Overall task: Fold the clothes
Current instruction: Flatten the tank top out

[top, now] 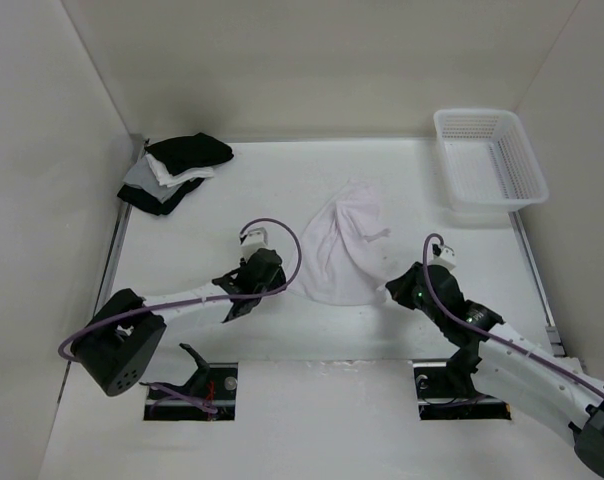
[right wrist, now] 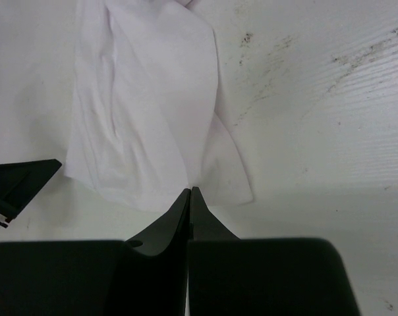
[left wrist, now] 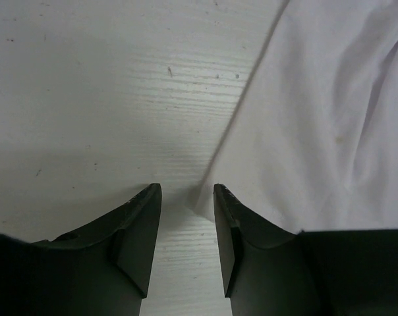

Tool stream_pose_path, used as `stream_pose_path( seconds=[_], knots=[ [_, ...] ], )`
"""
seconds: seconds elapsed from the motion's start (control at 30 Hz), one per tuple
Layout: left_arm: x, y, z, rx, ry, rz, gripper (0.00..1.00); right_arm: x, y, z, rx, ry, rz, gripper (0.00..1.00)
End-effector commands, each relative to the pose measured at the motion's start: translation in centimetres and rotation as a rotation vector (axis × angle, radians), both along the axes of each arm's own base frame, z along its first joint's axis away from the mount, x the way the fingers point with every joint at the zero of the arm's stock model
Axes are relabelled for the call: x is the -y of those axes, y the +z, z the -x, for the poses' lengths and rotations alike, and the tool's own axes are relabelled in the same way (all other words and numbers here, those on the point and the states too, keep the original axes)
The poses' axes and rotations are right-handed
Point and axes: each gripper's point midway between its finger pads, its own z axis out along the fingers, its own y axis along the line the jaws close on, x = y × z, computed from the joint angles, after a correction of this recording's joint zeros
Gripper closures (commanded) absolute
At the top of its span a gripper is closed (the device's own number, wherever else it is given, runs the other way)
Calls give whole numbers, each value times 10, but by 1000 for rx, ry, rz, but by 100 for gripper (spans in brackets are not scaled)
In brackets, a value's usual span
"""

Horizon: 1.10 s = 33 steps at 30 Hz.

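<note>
The clothes, one white wrinkly T-shirt (top: 342, 245), lie bunched in the middle of the table. My right gripper (top: 392, 288) is at its near right corner. In the right wrist view the jaws (right wrist: 191, 189) are shut, and the fabric (right wrist: 146, 99) draws to a point between the tips. My left gripper (top: 280, 272) sits at the shirt's near left edge. Its jaws (left wrist: 188, 191) stand open low over the table. A corner of the shirt (left wrist: 317, 118) lies just inside the right fingertip (left wrist: 220, 194), with nothing clamped.
A pile of black, grey and white garments (top: 177, 170) sits at the back left by the wall. A white plastic basket (top: 489, 160) stands at the back right. White walls enclose the table on three sides.
</note>
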Motion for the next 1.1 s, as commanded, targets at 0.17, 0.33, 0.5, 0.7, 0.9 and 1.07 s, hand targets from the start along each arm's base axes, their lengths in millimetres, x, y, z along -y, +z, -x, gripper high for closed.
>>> stream_pose_path(
  seconds=[0.17, 0.33, 0.5, 0.7, 0.9, 1.07],
  knots=[
    [32, 7, -1, 6, -120, 137, 73, -2, 1, -6, 18, -12, -10, 100],
    [17, 5, -4, -10, -87, 123, 83, -1, 4, -6, 30, -17, -20, 100],
    [6, 10, -7, 8, -43, 106, 67, -2, 2, -6, 23, -9, -16, 100],
    [14, 1, -4, -5, -73, 94, 70, -2, 2, -6, 23, -11, -16, 100],
    [20, -12, 6, -56, -118, 88, 85, -3, 3, -6, 25, -11, -18, 99],
    [8, 5, -1, -17, -75, 115, 96, -6, 15, -10, 57, -2, -28, 100]
  ],
)
